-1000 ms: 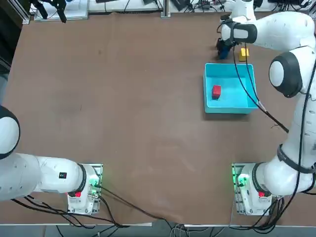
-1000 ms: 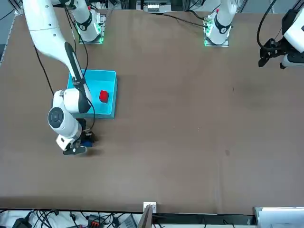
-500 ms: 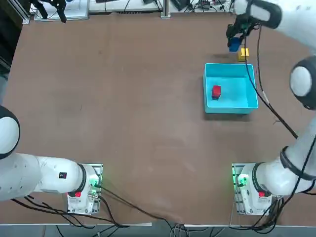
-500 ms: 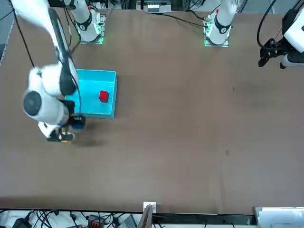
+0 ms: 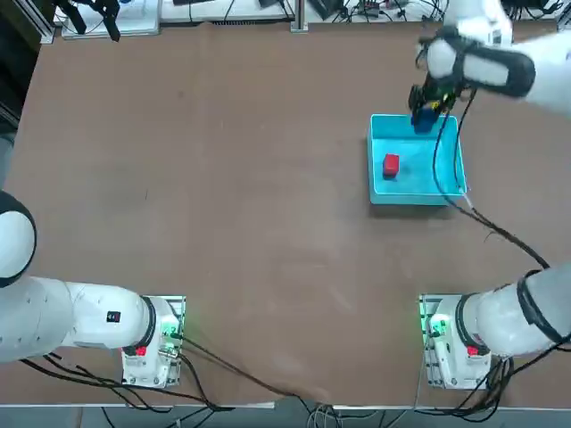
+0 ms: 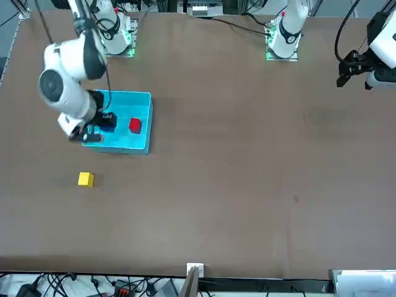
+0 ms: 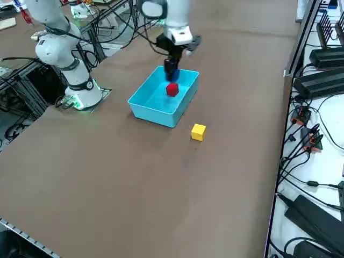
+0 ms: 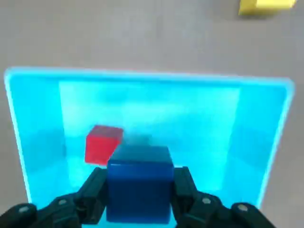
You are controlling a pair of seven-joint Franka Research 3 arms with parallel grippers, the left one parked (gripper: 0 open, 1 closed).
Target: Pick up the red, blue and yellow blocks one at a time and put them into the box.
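My right gripper is shut on the blue block and holds it above the light cyan box, over the box's far part by the top view. The same gripper shows from above and from across the table. The red block lies inside the box, also seen as the red block. The yellow block sits on the table outside the box, beyond its far wall; my arm hides it in the top view.
The brown table stretches wide to the left of the box. The yellow block stands a short way from the box wall. Cables and equipment lie beyond the table's right edge.
My right gripper lifted the blue block from the table beside the yellow block and carried it back over the box. The yellow block is uncovered in the front view.
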